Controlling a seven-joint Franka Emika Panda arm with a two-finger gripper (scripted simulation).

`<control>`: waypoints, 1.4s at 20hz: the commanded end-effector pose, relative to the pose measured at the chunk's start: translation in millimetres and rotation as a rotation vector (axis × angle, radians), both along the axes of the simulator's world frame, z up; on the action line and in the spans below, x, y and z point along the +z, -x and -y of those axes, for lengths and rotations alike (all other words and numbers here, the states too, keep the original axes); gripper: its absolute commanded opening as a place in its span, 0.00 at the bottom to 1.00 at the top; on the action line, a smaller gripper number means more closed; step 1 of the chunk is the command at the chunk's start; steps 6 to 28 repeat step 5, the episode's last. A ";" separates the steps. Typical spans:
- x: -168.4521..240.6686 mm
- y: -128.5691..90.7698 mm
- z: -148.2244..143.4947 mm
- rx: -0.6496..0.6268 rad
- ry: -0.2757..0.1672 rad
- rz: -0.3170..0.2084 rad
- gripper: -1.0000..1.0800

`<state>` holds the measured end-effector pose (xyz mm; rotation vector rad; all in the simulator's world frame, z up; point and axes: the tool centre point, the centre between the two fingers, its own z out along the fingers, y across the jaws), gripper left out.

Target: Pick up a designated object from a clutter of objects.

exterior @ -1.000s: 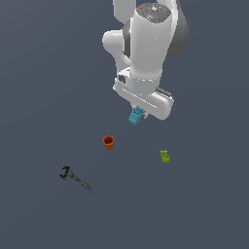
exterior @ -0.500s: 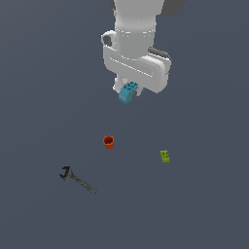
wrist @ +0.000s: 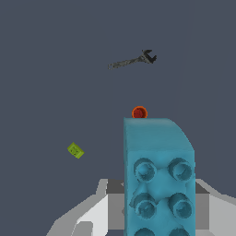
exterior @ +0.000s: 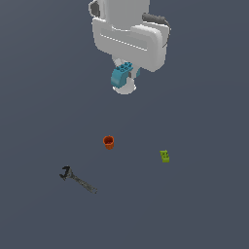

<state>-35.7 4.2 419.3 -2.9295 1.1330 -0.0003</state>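
Teal-blue brick (exterior: 122, 74): rectangular, studded, held beneath the white arm head in the upper centre of the exterior view, lifted clear of the surface. In the wrist view it (wrist: 158, 177) fills the lower right of the frame, studs facing the camera, one far corner rounded.

Gripper (exterior: 126, 78): pinching the teal-blue brick between its fingers; the fingers themselves are mostly hidden by the brick and the arm's housing. In the wrist view grey-white gripper parts (wrist: 99, 212) flank the brick on both sides.

Orange-red cup (exterior: 109, 142): upright on the surface, centre of the exterior view, below the held brick and well apart from it. In the wrist view it (wrist: 139, 112) shows just past the brick's far edge.

Lime-green brick (exterior: 165, 156): small, studded, lying on the surface toward the exterior view's right of the cup, apart from it. Seen also in the wrist view (wrist: 75, 150).

Wrench (exterior: 77, 179): dark grey, lying flat and diagonal at lower left of the exterior view, jaw end toward upper left. Seen in the wrist view (wrist: 132, 60), well apart from the cup.

Surface (exterior: 204, 204): uniform dark slate-grey plane, matte, unmarked, filling both frames; no edge, wall or other room feature is visible.
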 end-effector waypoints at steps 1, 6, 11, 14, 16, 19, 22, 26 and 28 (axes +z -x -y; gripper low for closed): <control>7.1 -0.2 2.2 0.001 0.000 0.000 0.00; 10.2 -0.9 3.3 0.001 0.000 0.000 0.00; 10.2 -0.9 3.3 0.001 0.000 0.000 0.00; 10.2 -0.9 3.3 0.001 0.000 0.000 0.00; 10.2 -0.9 3.3 0.001 0.000 0.000 0.00; 10.2 -0.9 3.3 0.001 0.000 0.000 0.00; 10.2 -0.9 3.3 0.001 0.000 0.000 0.00; 10.2 -0.9 3.3 0.001 0.000 0.000 0.00; 10.2 -0.9 3.3 0.001 0.000 0.000 0.00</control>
